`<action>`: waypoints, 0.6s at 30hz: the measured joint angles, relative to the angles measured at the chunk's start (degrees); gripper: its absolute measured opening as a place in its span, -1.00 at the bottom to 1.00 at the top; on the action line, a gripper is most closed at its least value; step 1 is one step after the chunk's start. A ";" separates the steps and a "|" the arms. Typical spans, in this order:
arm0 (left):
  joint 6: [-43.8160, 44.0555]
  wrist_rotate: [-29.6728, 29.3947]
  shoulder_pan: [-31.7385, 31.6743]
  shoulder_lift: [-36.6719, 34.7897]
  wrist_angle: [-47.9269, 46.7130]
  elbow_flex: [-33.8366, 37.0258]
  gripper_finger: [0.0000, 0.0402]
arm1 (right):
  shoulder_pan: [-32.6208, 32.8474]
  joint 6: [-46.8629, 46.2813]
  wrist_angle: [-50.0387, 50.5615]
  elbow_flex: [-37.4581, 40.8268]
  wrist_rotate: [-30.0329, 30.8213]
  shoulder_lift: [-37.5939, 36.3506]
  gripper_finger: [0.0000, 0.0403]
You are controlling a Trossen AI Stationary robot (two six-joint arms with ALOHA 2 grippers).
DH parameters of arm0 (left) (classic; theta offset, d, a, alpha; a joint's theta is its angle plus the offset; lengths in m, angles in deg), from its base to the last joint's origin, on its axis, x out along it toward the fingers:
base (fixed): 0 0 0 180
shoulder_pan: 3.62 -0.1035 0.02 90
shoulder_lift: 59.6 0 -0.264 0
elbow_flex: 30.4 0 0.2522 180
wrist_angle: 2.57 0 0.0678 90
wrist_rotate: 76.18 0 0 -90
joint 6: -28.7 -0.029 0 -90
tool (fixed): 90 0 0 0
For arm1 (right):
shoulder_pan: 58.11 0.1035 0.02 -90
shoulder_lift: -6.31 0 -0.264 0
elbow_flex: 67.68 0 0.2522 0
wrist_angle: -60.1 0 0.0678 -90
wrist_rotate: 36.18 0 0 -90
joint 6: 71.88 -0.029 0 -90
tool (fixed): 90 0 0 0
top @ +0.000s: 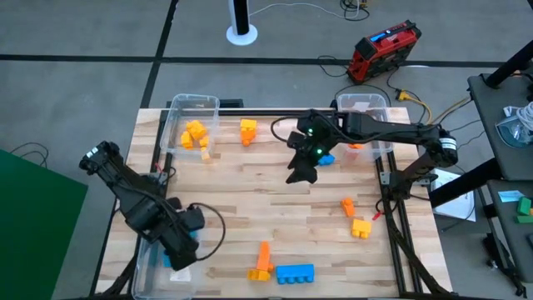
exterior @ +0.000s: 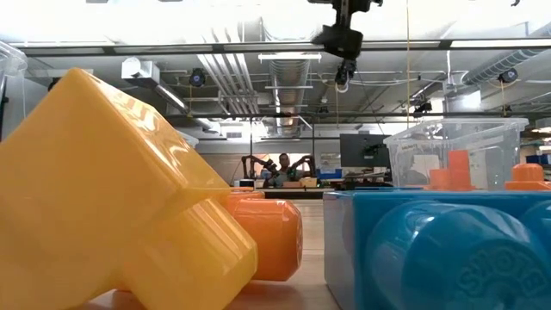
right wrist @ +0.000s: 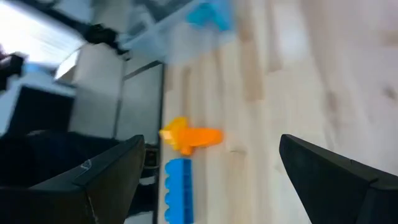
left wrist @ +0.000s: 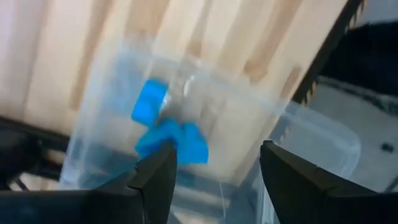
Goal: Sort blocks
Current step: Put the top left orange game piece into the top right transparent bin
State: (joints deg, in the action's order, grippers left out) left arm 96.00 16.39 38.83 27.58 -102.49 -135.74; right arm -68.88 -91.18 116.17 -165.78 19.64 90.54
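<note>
blocks (top: pixel 295 272): blue, orange, yellow, scattered over the pale wood desk (top: pixel 241 217), yellow ones in the upper-left bin (top: pixel 190 125) | left gripper (top: pixel 181 252): released, empty, above the lower-left bin (top: pixel 150 265) holding blue pieces | right gripper (top: pixel 301 171): spread wide, empty, desk centre | room: grey floor, red case (top: pixel 383 50) at top, open ceiling pipes

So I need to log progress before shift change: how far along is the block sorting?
Partly done. Yellow blocks sit in the far-left bin, blue blocks in the near-left bin. The open left gripper hovers over that bin, apparently just released. The open right gripper is mid-table, empty. Left: loose blocks, including the long blue block and orange block.
</note>
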 joint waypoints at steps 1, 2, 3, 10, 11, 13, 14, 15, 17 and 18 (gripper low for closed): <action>-0.35 -1.61 -0.64 0.00 0.26 -0.46 0.03 | 0.02 -0.60 0.95 0.00 1.92 -0.12 0.80; -0.81 -3.42 -1.45 -0.02 0.53 -0.83 0.03 | 0.02 -1.14 1.85 0.00 3.91 -0.19 0.80; -1.35 -5.21 -2.38 -0.02 0.44 -1.25 0.03 | 0.04 -2.10 2.80 0.00 6.15 -0.29 0.80; -14.73 -16.60 -12.60 -0.40 0.64 -3.66 -0.05 | -0.28 -9.04 9.66 0.04 17.50 -0.44 0.80; -17.40 -17.03 -14.68 -0.60 0.90 -3.66 -0.07 | -0.36 -10.08 10.52 0.04 18.89 -0.44 0.80; -23.50 -17.20 -19.49 -1.02 2.24 -3.66 -0.11 | -0.60 -11.83 13.14 0.04 21.30 -0.44 0.80; -26.63 -17.19 -21.93 -1.09 3.05 -3.66 -0.14 | -0.63 -12.89 14.59 0.04 22.54 -0.44 0.80; -29.75 -17.18 -24.48 -1.09 4.14 -3.66 -0.16 | -0.65 -13.73 16.08 0.04 23.74 -0.44 0.80; -36.28 -16.99 -29.33 -1.09 7.76 -3.65 -0.19 | -0.69 -14.17 19.73 0.04 24.84 -0.44 0.80; -39.56 -16.41 -31.78 -1.09 9.70 -3.57 -0.20 | -0.65 -14.17 21.61 0.04 24.84 -0.44 0.80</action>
State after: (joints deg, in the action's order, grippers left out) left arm 56.45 -0.01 7.05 26.49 -92.79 -139.31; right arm -69.53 -105.35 137.78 -165.73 44.47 90.10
